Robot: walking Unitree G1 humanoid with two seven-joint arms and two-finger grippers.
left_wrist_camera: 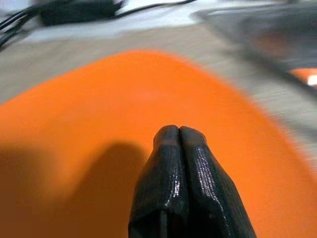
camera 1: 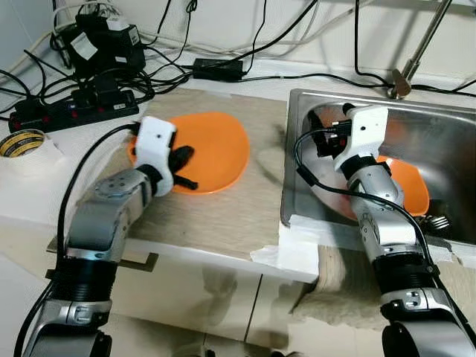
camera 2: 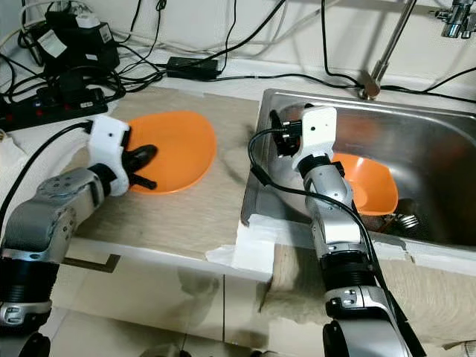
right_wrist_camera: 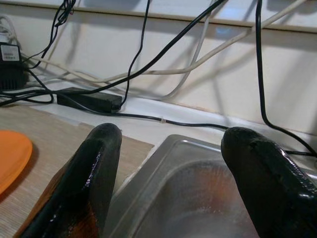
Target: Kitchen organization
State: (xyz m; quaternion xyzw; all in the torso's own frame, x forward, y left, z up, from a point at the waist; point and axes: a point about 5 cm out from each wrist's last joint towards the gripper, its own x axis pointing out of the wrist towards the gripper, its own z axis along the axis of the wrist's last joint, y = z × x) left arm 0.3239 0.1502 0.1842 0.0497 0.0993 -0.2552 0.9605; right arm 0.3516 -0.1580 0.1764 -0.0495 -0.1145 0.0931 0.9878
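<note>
Left eye view had the orange plate [camera 1: 216, 149] lying flat on the counter beside the sink [camera 1: 446, 149], the left gripper [camera 1: 182, 167] over its near rim with fingers pressed together, clamping nothing. It looked light, stiff and slick, best pinched at the rim. Over the sink, the right gripper [right_wrist_camera: 168, 168] hovered, fingers apart, to the left of a second orange plate [camera 2: 368, 182].

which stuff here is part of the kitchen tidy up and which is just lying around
Job:
- orange plate on the counter, left gripper shut over it
- orange plate in sink
- sink
- right gripper, open

Lying about:
- power strip
- tape roll
- black adapter
</note>
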